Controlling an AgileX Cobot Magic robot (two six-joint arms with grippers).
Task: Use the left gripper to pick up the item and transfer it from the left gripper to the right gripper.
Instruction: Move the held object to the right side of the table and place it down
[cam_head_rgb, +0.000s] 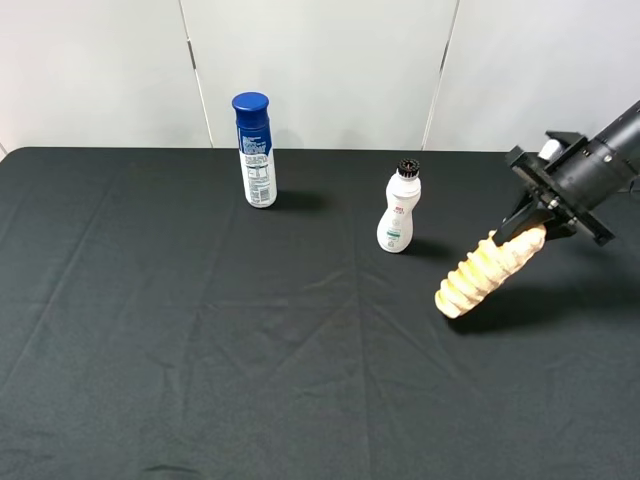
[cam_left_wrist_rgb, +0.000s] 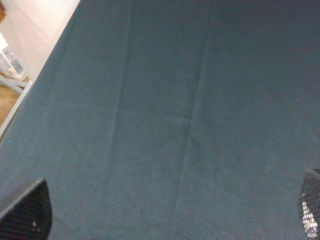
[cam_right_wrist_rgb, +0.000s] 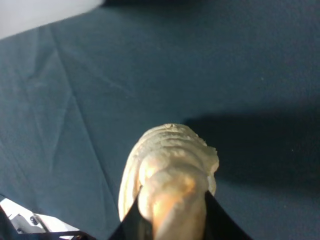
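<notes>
Right end effector (cam_head_rgb: 528, 232) is gripping the item (cam_head_rgb: 485, 272) by its upper end, fingers closed firmly on it. Item is hanging tilted down toward the desk (cam_head_rgb: 200, 350) at the right side, just right of the upright small white bottle (cam_head_rgb: 399, 212); cannot tell whether its low tip is touching the desk. Left end effector (cam_left_wrist_rgb: 167, 214) is sitting wide open above the desk, holding nothing, fingertips (cam_left_wrist_rgb: 25, 212) showing only at the wrist view's corners.
</notes>
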